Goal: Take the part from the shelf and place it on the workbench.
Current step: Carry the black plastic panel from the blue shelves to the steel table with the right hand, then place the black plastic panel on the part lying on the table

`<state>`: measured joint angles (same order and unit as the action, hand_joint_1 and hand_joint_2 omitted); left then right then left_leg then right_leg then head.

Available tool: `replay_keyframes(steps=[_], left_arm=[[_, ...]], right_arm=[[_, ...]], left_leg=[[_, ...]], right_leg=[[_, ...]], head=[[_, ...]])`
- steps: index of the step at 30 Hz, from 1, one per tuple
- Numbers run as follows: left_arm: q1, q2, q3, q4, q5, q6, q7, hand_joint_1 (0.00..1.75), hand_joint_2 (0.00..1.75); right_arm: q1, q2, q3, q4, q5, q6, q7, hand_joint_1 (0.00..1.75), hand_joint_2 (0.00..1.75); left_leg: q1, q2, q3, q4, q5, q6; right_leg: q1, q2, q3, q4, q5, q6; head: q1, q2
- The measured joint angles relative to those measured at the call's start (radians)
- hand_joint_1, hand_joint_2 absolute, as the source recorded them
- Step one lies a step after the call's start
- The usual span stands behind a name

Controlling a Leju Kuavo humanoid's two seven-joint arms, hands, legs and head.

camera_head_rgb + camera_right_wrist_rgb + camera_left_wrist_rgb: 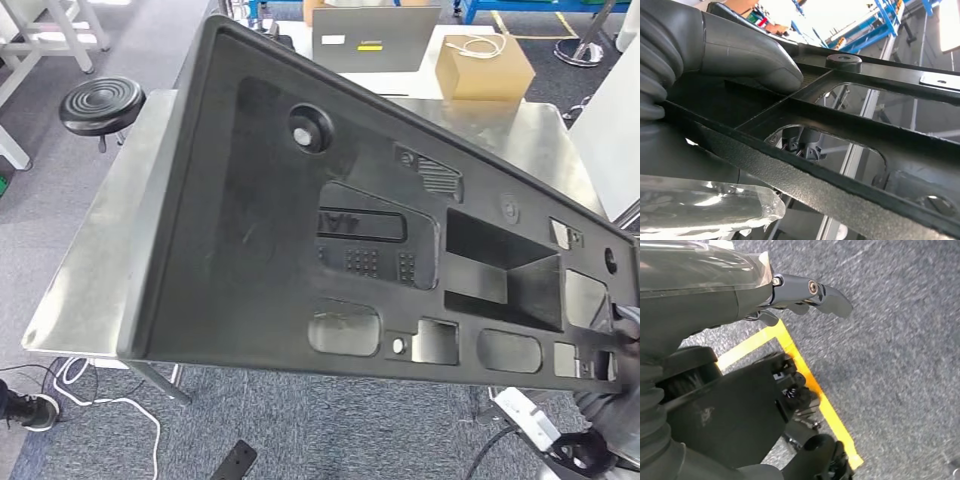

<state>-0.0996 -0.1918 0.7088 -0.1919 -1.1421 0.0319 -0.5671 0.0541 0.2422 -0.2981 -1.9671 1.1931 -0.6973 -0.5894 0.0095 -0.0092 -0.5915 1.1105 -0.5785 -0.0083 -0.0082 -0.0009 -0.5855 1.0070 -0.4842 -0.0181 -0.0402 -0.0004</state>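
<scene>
The part is a large black plastic panel with several cut-outs, and it spans most of the head view. It is tilted, its far left corner raised, above the metal workbench. My right hand grips the panel's near right end. In the right wrist view its thick grey thumb presses on top of the panel's ribbed frame, with the darker fingers under it. My left hand hangs over the grey carpet, fingers stretched out and holding nothing.
A black round stool stands left of the bench. Behind the bench sit a cardboard box and a grey laptop lid. White cables lie on the floor below the bench. Yellow floor tape runs under my left hand.
</scene>
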Motion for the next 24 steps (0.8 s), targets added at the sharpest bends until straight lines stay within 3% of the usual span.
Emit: replay_keyframes(steps=[2,3,4,5,7,9,12,14,16,18,19,20,22,24], left_arm=[[0.001,0.0,0.0,0.0,0.0,0.0,0.0,0.0,1.75],[0.002,0.0,0.0,0.0,0.0,0.0,0.0,0.0,1.75],[0.003,0.0,0.0,0.0,0.0,0.0,0.0,0.0,1.75],[0.003,0.0,0.0,0.0,0.0,0.0,0.0,0.0,1.75],[0.003,0.001,0.0,0.0,0.0,0.0,0.0,0.0,1.75],[0.002,0.001,0.0,0.0,0.0,0.0,0.0,0.0,1.75],[0.003,0.0,0.0,0.0,0.0,0.0,0.001,0.0,1.75],[0.003,0.0,0.0,0.0,-0.001,0.0,0.001,0.0,1.75],[0.001,-0.001,-0.001,0.0,-0.003,0.0,0.002,0.0,1.75],[0.002,-0.001,-0.002,0.0,-0.007,-0.001,0.004,0.0,1.75],[0.003,-0.001,-0.002,0.0,-0.01,-0.001,0.006,0.0,1.75],[0.004,-0.001,-0.004,0.0,-0.013,-0.002,0.008,0.0,1.75],[0.005,-0.001,-0.01,0.0,-0.018,-0.004,0.011,0.0,1.75],[0.004,-0.001,-0.017,0.0,-0.024,-0.008,0.015,0.0,1.75]], right_arm=[[-0.001,0.0,-0.002,0.0,0.0,0.0,0.0,1.75,1.75],[0.0,0.0,-0.003,0.0,0.0,0.0,0.0,1.75,1.75],[0.0,0.0,-0.005,0.001,0.0,0.0,0.0,1.75,1.75],[0.0,0.0,-0.006,0.001,0.0,0.0,0.0,1.75,1.75],[0.0,0.0,-0.009,0.001,0.0,0.0,0.0,1.75,1.75],[0.0,0.0,-0.01,0.001,0.0,0.0,0.0,1.75,1.75],[-0.001,0.0,-0.012,0.001,0.006,0.0,0.006,1.75,1.75],[-0.004,-0.002,-0.012,0.001,0.016,0.0,0.014,1.75,1.75],[-0.008,-0.003,-0.015,0.003,0.028,0.0,0.019,1.75,1.75],[-0.01,-0.005,-0.02,0.006,0.048,0.0,0.024,1.75,1.75],[-0.011,-0.006,-0.023,0.009,0.063,0.0,0.031,1.75,1.75],[-0.012,-0.007,-0.025,0.012,0.081,0.0,0.041,1.75,1.75],[-0.017,-0.015,-0.025,0.019,0.128,0.0,0.077,1.75,1.75],[-0.03,-0.039,-0.013,0.038,0.194,0.0,0.159,1.75,1.75]], left_leg=[[0.0,0.0,-0.069,0.129,-0.051,-0.005],[0.001,0.0,-0.099,0.176,-0.062,-0.007],[0.002,0.0,-0.113,0.192,-0.052,-0.009],[0.003,0.0,-0.107,0.166,-0.023,-0.009],[0.004,0.002,-0.055,0.039,0.057,-0.006],[0.001,0.003,-0.013,-0.057,0.094,0.001],[-0.003,0.001,-0.006,-0.076,0.088,0.016],[0.002,0.0,-0.001,-0.081,0.088,0.026],[0.006,0.001,0.003,-0.084,0.087,0.033],[0.006,0.001,0.004,-0.084,0.083,0.037],[0.006,0.0,0.006,-0.084,0.081,0.038],[0.006,-0.001,0.01,-0.083,0.079,0.038],[0.007,-0.004,0.022,-0.084,0.071,0.033],[0.004,-0.006,0.029,-0.085,0.064,0.026]], right_leg=[[0.001,-0.001,0.005,-0.001,-0.004,-0.006],[0.001,-0.001,0.007,-0.001,-0.006,-0.007],[0.001,0.0,0.009,-0.001,-0.008,-0.007],[0.001,0.001,0.014,0.0,-0.012,-0.005],[0.002,0.003,0.028,0.001,-0.022,0.001],[0.004,0.004,0.034,0.006,-0.031,0.01],[0.005,0.003,0.033,0.006,-0.036,0.024],[0.003,0.003,0.027,0.027,-0.053,0.034],[0.0,0.003,-0.019,0.123,-0.101,0.044],[-0.003,0.002,-0.091,0.253,-0.145,0.051],[-0.004,0.002,-0.114,0.286,-0.144,0.053],[-0.005,0.002,-0.118,0.278,-0.122,0.053],[-0.005,0.003,-0.076,0.16,-0.04,0.05],[0.0,0.004,-0.03,0.049,0.009,0.04]], head=[[-0.001,0.0],[-0.001,0.0],[-0.001,0.0],[-0.002,0.0],[-0.001,0.0],[0.0,0.0],[0.0,0.0],[0.002,0.0],[0.006,0.0],[0.007,0.0],[0.007,0.0],[0.007,0.0],[0.007,0.0],[0.006,0.0]])
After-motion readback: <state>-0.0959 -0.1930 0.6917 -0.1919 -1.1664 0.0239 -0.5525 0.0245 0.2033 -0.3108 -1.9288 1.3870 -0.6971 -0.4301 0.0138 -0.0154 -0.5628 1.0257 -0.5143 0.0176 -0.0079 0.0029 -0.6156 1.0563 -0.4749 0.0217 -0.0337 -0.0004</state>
